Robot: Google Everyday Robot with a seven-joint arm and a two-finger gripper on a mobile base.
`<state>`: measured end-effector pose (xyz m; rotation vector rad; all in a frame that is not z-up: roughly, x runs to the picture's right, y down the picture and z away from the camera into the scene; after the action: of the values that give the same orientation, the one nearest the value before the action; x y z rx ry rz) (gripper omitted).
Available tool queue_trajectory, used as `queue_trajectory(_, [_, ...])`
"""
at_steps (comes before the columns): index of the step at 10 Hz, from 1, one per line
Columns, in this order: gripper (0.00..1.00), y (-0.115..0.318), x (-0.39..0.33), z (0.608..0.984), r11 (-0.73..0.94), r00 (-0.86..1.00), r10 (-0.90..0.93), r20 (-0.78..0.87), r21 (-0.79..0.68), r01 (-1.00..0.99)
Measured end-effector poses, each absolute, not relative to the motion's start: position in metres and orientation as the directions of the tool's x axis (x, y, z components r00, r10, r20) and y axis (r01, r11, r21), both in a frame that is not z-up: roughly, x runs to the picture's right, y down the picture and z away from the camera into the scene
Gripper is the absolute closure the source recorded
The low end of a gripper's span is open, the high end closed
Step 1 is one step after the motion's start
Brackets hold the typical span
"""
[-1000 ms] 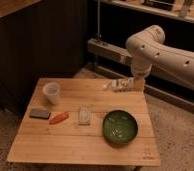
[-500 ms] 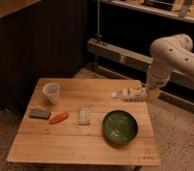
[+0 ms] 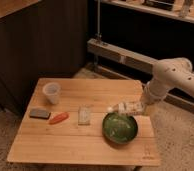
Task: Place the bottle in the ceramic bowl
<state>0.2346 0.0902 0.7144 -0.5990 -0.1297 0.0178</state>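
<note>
The clear plastic bottle [image 3: 123,108] with a white cap lies sideways in my gripper [image 3: 135,108], held just above the far rim of the dark green ceramic bowl [image 3: 120,127]. The cap end points left. The gripper is shut on the bottle's base end, at the right side of the wooden table [image 3: 85,125]. My white arm [image 3: 172,80] reaches in from the right. The bowl sits on the table's front right part with nothing else in it.
A translucent white cup [image 3: 51,93] stands at the back left. A dark flat object [image 3: 40,113], an orange carrot-like item [image 3: 59,118] and a short clear glass [image 3: 83,115] lie in a row mid-table. A dark shelf unit [image 3: 140,45] stands behind.
The arm has moved right and then down and forward with the bottle, from above the table's far edge to just over the bowl's far rim.
</note>
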Motion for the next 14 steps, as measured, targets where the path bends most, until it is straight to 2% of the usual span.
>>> queue_trajectory(4, [0.96,0.104,0.233,0.731,0.811,0.982,0.052,0.181,-0.581,0.064])
queue_trajectory(8, [0.96,0.119,0.234,0.749,0.774,0.984,0.028,0.176,-0.627,0.091])
queue_trajectory(12, [0.96,0.147,0.232,0.773,0.738,0.978,0.004,0.208,-0.661,0.138])
queue_trajectory(13, [0.94,0.149,0.229,0.771,0.729,0.967,0.0,0.256,-0.662,0.175])
queue_trajectory(14, [0.88,0.146,0.228,0.768,0.732,0.963,-0.004,0.269,-0.655,0.187])
